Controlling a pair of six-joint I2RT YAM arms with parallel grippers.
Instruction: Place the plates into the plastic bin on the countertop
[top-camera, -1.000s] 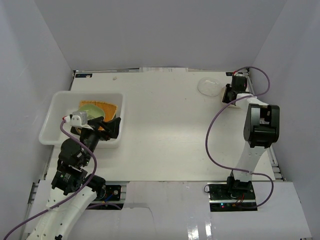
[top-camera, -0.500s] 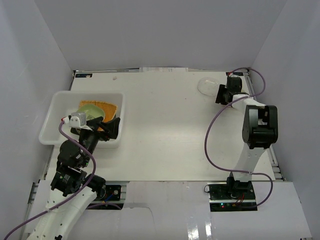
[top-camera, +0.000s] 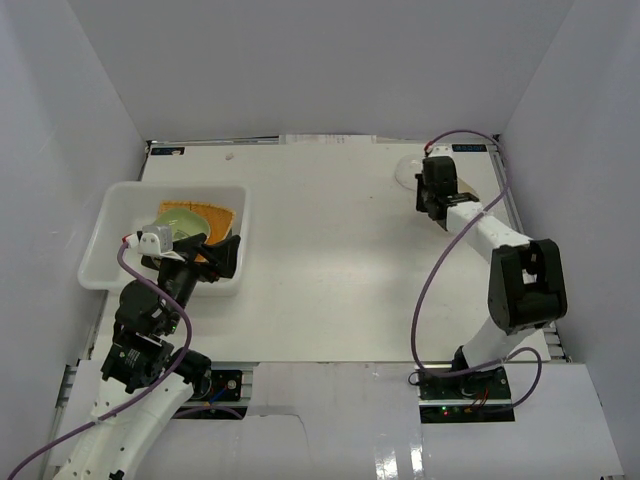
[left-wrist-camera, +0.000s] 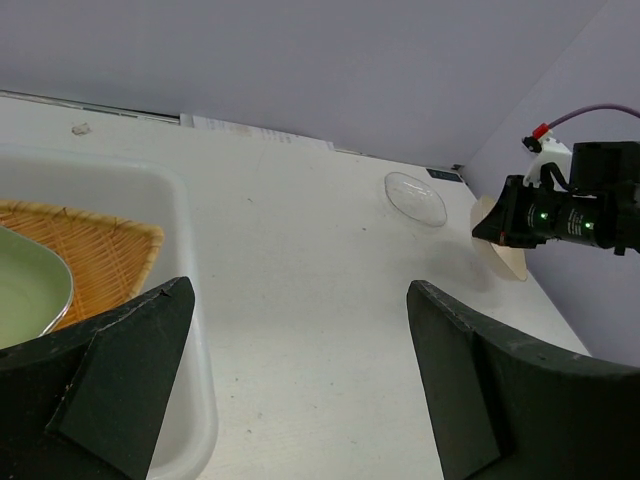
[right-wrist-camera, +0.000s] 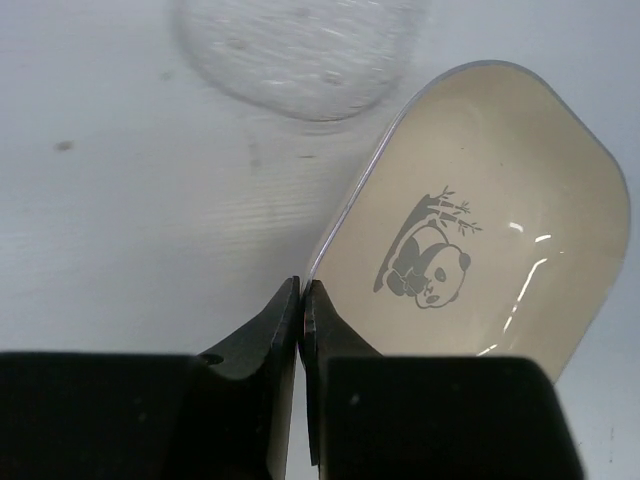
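Across the countertop (top-camera: 330, 260), looking at a long carry: need to get from far-right corner to the plastic bin (top-camera: 112, 200) at the left edge. Already holds green plate (top-camera: 180, 216) on orange woven plate (top-camera: 218, 210), so could land tilted or ride the wall if dropped off-centre. Also find left gripper (top-camera: 190, 256) parked over bin's near-right corner, jaws spread wide, gripping nothing; risks a clash on the way in unless cleared first. Over on far right, see right gripper (right-wrist-camera: 301, 286) pressed shut on the thin rim of cream plate (right-wrist-camera: 480, 220), panda print up, tilted and lifted clear of the surface in left wrist view. Can't judge bite depth from right wrist view, probably shallow. Means edge-only pinch on glazed dish: may swing, twist round the fingertips or slip out under any quick move. Hangs just beside clear plate (right-wrist-camera: 300, 50); could clip and shove it toward the back wall when moving off. Suggest check hold, then traverse low, with left arm pulled back first.
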